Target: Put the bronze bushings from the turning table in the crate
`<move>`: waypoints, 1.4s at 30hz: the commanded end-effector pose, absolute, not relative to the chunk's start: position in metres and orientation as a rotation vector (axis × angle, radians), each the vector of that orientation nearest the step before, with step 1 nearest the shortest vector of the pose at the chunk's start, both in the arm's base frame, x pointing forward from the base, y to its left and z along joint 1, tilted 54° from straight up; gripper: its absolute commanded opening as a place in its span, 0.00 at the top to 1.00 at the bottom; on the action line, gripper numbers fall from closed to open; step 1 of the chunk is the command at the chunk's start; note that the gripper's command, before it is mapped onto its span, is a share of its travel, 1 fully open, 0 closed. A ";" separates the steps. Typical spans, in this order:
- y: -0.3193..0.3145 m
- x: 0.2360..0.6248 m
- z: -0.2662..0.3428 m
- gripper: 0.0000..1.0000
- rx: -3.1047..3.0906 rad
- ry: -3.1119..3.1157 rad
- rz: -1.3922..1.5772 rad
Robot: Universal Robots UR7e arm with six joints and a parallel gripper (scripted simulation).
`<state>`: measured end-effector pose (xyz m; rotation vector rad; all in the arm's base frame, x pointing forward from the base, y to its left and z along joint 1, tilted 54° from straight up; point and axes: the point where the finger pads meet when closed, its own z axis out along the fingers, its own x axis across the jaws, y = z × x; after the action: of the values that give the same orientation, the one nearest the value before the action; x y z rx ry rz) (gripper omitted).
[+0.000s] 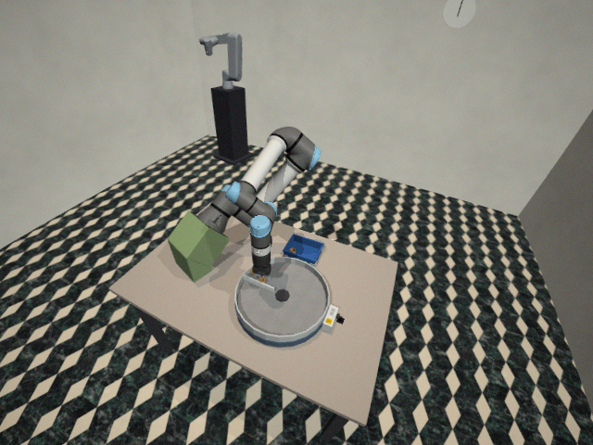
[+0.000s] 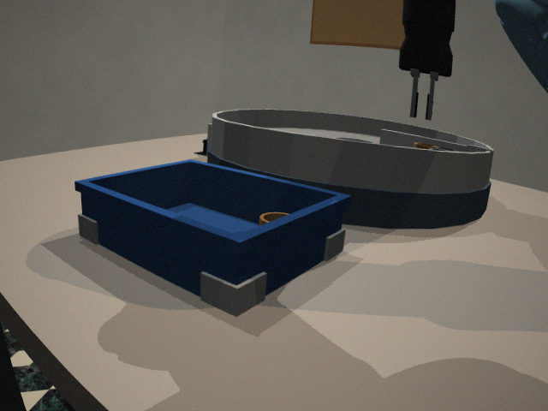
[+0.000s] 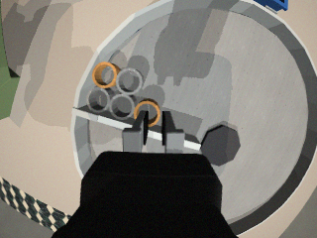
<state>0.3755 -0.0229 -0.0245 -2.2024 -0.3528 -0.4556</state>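
Observation:
The turning table (image 1: 299, 316) (image 2: 354, 163) (image 3: 267, 99) holds a cluster of bushings beside its divider. One bronze bushing (image 3: 147, 101) (image 2: 425, 145) is nearest the hub; another bronze bushing (image 3: 97, 74) is nearer the rim. Three steel bushings (image 3: 142, 81) (image 3: 89, 100) (image 3: 122, 117) stand among them. My gripper (image 2: 420, 117) (image 3: 155, 121) is partly open and empty, above the turning table; in the wrist view its left finger overlaps the bronze bushing nearest the hub. The blue crate (image 1: 299, 259) (image 2: 154, 256) (image 3: 277, 4) holds one bronze bushing (image 1: 292, 249) (image 2: 265, 217).
The light divider (image 1: 258, 283) (image 3: 109, 120) runs from the rim towards the dark hub (image 1: 282, 295) (image 3: 220, 145). A raised wall rings the turning table. A green block (image 1: 195, 248) stands left on the table, and a white box (image 1: 331, 318) sits at the turning table's right.

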 end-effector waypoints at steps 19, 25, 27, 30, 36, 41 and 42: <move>-0.009 0.380 -0.035 0.60 -2.204 -0.353 -0.457; -0.007 0.380 -0.037 0.60 -2.204 -0.353 -0.457; -0.005 0.381 -0.038 0.60 -2.204 -0.353 -0.457; -0.005 0.381 -0.038 0.60 -2.204 -0.353 -0.457; -0.005 0.381 -0.038 0.60 -2.204 -0.353 -0.457; -0.004 0.381 -0.039 0.60 -2.204 -0.353 -0.457; -0.003 0.381 -0.040 0.60 -2.204 -0.353 -0.457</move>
<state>0.3806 -0.0047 -0.0384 -2.2032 -0.3531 -0.4562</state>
